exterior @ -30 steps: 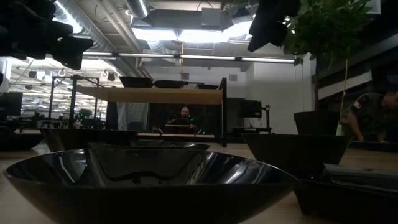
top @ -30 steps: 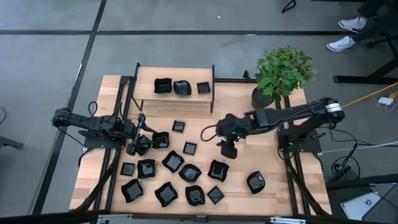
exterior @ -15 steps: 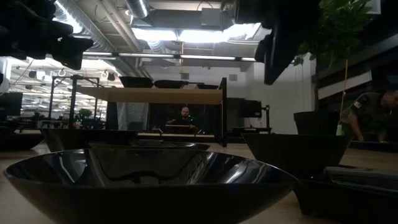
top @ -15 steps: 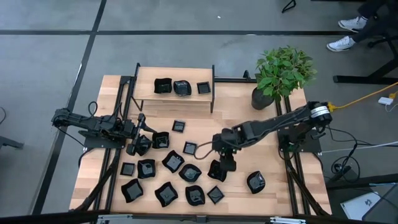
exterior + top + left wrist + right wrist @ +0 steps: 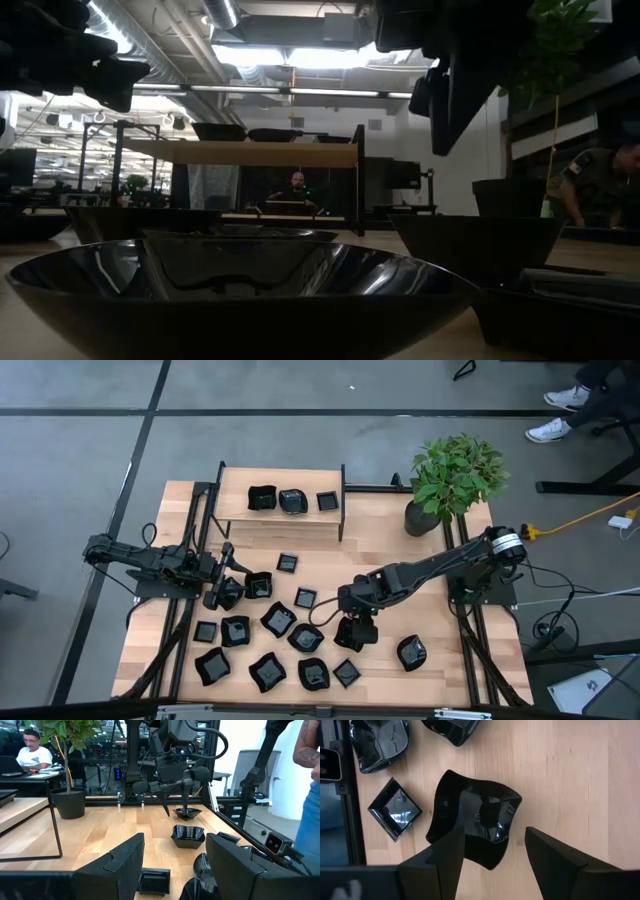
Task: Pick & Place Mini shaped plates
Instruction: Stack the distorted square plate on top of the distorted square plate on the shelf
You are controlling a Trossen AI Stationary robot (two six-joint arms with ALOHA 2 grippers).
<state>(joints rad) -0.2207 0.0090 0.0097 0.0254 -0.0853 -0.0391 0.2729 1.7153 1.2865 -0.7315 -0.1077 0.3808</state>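
Several mini shaped plates, glossy black, lie scattered on the near half of the wooden table (image 5: 400, 575). Three more stand on the raised shelf (image 5: 285, 520) at the far side. My right gripper (image 5: 495, 857) hangs open, tipped steeply down, just above a wavy-edged plate (image 5: 475, 820) that rests flat on the wood. Its fingers stand over the plate's near rim without touching it. In the left wrist view the same gripper (image 5: 176, 805) hovers above that plate (image 5: 187, 813). My left gripper (image 5: 172, 865) waits open and level at the table's left side.
A potted plant (image 5: 450, 480) stands at the far right corner. A small square plate (image 5: 395, 815) and two more plates (image 5: 380, 745) lie close to the wavy one. Bare wood spreads to the right of the wavy plate. A person sits beyond the table in the low view.
My right gripper has gone down and toward the table's near left, from the middle of the table to a spot above the wavy-edged plate. It has tipped more steeply downward and stayed open. No plate has moved.
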